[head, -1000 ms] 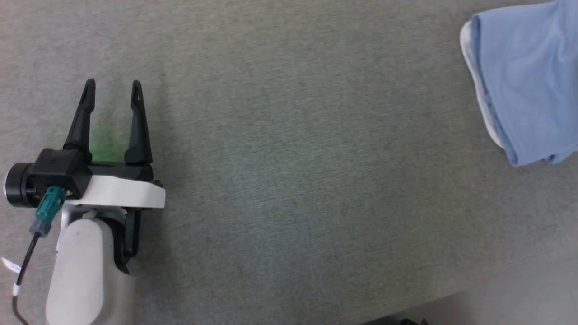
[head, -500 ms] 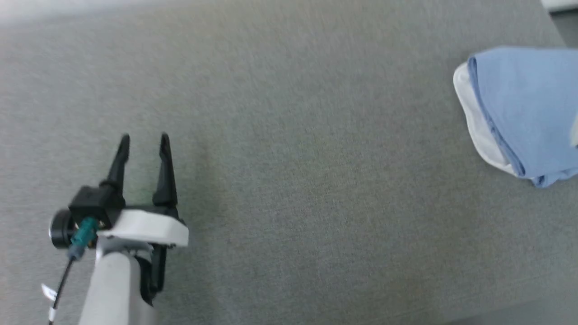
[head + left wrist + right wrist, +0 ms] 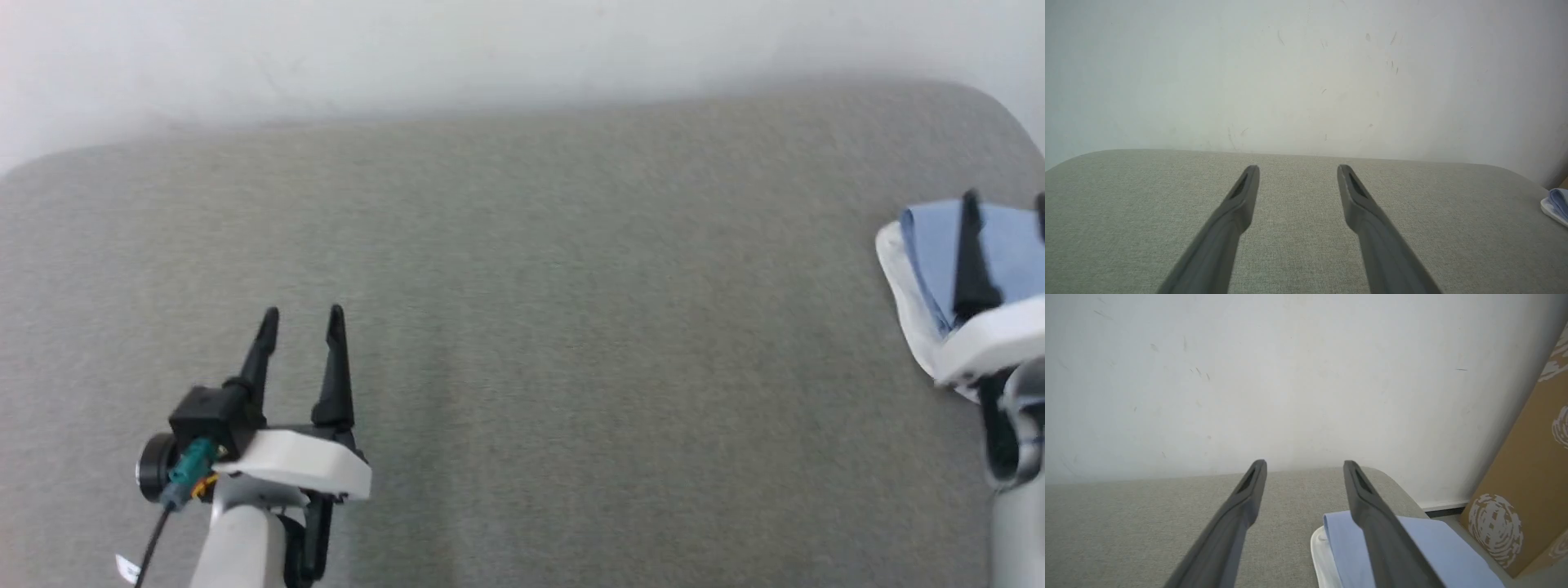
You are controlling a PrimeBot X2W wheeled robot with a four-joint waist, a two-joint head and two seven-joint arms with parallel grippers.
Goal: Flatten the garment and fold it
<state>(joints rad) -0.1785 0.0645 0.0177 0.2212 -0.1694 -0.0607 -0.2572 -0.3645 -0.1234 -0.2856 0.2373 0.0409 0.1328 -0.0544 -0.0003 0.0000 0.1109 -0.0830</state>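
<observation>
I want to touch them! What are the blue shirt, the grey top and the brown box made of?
The blue shirt looks like soft cloth, maybe cotton: matte, lying in limp folds. The grey top seems covered in woven fabric: fine speckled weave, no shine. The brown box looks like cardboard: flat, dull brown, white print.

Light blue on the garment [image 3: 931,245], white along its edge. The table cover [image 3: 522,327] is a flecked grey-green weave. Off-white wall [image 3: 1306,73], faintly scuffed. Brown cardboard box [image 3: 1527,490], white swirl prints. Left gripper [image 3: 303,314]: black fingers [image 3: 334,367], white housing, teal connector [image 3: 186,472].
</observation>
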